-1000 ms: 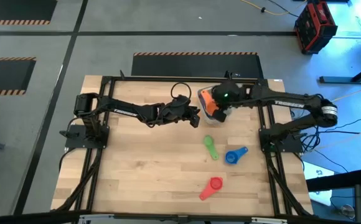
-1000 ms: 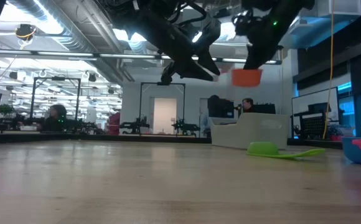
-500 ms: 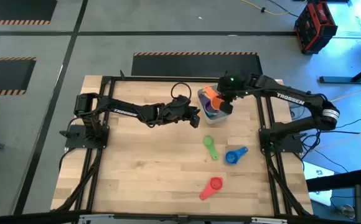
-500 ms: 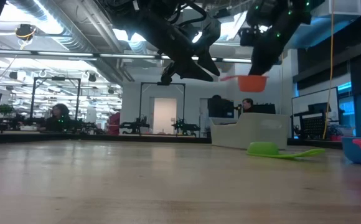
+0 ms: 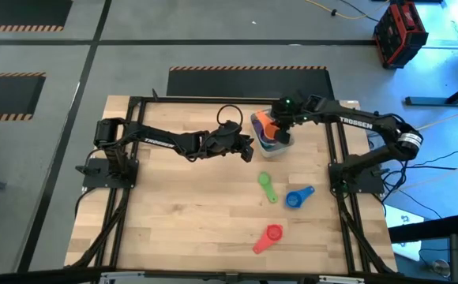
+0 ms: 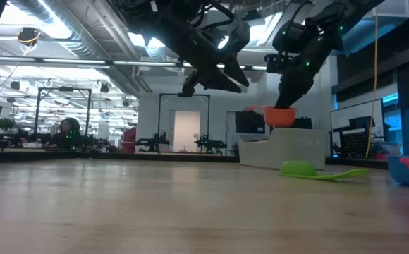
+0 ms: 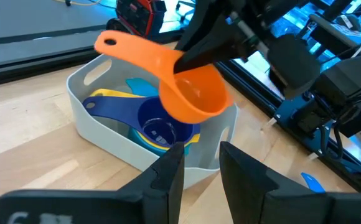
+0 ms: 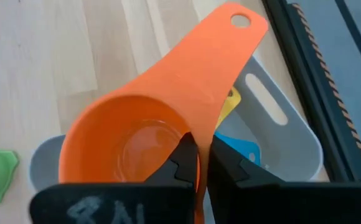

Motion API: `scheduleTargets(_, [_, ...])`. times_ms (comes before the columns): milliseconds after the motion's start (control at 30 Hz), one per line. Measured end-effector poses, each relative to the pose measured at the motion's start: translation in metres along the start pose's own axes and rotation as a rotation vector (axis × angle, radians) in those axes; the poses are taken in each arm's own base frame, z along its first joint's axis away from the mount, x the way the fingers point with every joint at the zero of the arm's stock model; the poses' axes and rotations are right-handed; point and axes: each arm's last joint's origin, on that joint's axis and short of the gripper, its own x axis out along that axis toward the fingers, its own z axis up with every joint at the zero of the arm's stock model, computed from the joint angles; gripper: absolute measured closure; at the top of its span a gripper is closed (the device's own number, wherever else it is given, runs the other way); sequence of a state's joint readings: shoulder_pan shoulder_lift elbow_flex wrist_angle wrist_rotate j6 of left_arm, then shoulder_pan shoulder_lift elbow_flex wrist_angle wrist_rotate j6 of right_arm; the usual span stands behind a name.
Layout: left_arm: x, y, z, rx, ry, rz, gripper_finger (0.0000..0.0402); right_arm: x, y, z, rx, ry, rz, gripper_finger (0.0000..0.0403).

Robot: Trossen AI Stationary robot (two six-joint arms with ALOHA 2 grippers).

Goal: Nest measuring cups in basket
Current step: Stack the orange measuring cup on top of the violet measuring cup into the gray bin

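**Orange cup hanging over the basket, nearly in**

Nearest the bottom of the high view, the red cup [image 5: 272, 233] lies on the table [image 5: 174, 221], with the dark blue cup [image 5: 294, 198] and green cup [image 5: 265, 184] a bit further up, right of centre. None of those are touched yet.

Up at the top centre-right sits the basket [image 5: 259, 122], and the right pincer [image 8: 198, 158] is clamped on the rim of the orange cup [image 7: 190, 87], holding it just above the basket's opening. Inside I can see a yellow cup [image 7: 109, 94], a blue cup [image 7: 159, 127] and a lighter blue one stacked already.

To do this bit well, I'd say line the orange bowl up over the blue cup's bowl, keep it level, handle pointing the same way as the others, go down slow, and only let go once it's seated.

Right arm reaches in from the right edge, wrist tipped down. Left pincer [image 5: 247, 149] hovers just left of the basket, fingers [image 7: 168, 177] apart, holding nothing.
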State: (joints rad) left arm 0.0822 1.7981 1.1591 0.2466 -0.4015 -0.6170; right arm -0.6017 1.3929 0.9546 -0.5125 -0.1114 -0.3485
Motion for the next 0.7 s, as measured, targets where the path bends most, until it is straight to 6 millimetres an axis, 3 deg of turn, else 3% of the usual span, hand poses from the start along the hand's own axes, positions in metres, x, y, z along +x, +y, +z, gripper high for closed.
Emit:
scheduleTargets(533, [0.000, 0.000, 0.000, 0.000, 0.000, 0.001, 0.0307, 0.041, -0.008, -0.010, 0.006, 0.094, 0.073, 0.0383])
scheduleTargets(700, [0.000, 0.000, 0.000, 0.000, 0.000, 0.002, 0.0308, 0.048, -0.008, -0.012, 0.009, 0.119, 0.076, 0.0357])
